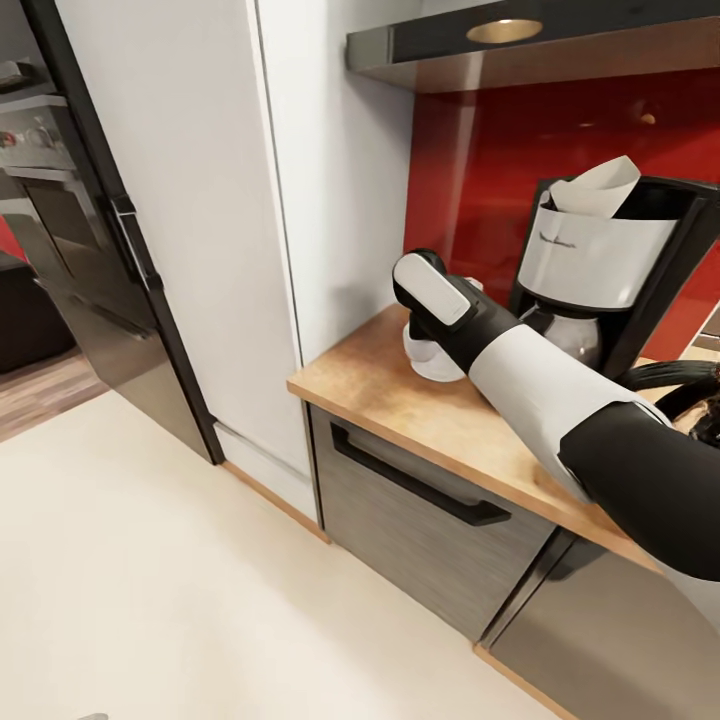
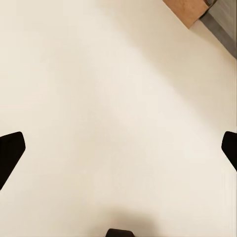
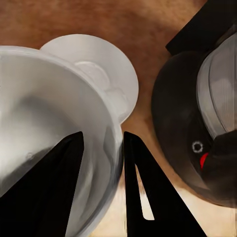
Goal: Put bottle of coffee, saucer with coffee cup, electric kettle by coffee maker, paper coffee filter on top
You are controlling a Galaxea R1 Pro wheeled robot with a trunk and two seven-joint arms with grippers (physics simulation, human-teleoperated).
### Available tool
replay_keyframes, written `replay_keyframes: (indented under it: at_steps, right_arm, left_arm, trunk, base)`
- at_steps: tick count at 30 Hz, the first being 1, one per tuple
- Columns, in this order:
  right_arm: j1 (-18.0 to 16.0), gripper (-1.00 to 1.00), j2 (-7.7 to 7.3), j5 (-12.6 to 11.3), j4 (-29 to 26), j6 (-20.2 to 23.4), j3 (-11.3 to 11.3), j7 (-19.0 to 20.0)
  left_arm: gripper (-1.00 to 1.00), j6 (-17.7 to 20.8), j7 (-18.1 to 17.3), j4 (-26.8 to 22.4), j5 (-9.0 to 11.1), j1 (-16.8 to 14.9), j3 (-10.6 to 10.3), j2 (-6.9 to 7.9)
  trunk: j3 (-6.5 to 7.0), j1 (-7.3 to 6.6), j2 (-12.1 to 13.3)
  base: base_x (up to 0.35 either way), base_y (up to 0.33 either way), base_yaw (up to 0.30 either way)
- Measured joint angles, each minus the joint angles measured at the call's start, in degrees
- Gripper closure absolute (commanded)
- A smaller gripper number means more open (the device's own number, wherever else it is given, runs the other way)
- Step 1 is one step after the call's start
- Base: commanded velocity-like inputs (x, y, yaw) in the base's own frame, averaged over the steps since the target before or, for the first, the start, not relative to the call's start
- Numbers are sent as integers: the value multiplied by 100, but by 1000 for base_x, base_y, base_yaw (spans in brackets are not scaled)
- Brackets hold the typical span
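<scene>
Wooden surface (image 1: 400, 385) running along a red backsplash (image 1: 520, 170) beneath a dark range hood (image 1: 480, 50), with grey drawer fronts (image 1: 430, 520) below it, a white tall cabinet (image 1: 200, 200) beside it and a pale floor (image 1: 150, 580) in front. The coffee maker (image 1: 610, 270) stands on the surface against the backsplash, a paper coffee filter (image 1: 600, 190) sitting in its top opening and its glass carafe partly hidden behind my right arm (image 1: 540, 385). A dark curved object at the right edge of the head view is cut off and I cannot identify it. In the head view my wrist covers my right tool and most of the white crockery just beside the coffee maker. In the right wrist view my right tool (image 3: 103, 143) pinches the rim of the coffee cup (image 3: 44, 108), one finger inside the wall and one outside; the saucer (image 3: 103, 74) lies on the wood beyond the cup, and whether the cup touches it I cannot tell. The coffee maker's dark base and carafe (image 3: 212, 113) are close beside the cup. My left tool (image 2: 118, 148) is spread wide, its fingertips (image 2: 10, 150) at opposite edges of the left wrist view, facing the pale floor, with a corner of the cabinetry beyond.
</scene>
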Motion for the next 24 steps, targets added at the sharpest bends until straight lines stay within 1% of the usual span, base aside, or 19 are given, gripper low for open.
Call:
replay_keyframes:
  at_steps: [5, 12, 17, 24]
  right_arm:
    - [5, 100, -4, 0, 6, 0, 8, 0]
    - [5, 100, -3, 0, 15, -8, 9, 0]
    - [6, 100, -4, 0, 13, -9, 8, 0]
    - [6, 100, -4, -2, 13, -9, 8, 0]
  left_arm:
    - [-100, 0, 0, 4, -1, 0, 1, 2]
    - [-100, 0, 0, 5, 1, 0, -1, 1]
    - [-100, 0, 0, 7, -1, 0, 1, 6]
    - [-100, -2, 1, 51, -2, 1, 1, 6]
  trunk:
    - [0, 0, 0]
    - [0, 0, 0]
    - [0, 0, 0]
    - [0, -1, 0]
  base:
    - [1, -50, 0]
    - [0, -181, 0]
    - [7, -23, 0]
    - [130, -2, 0]
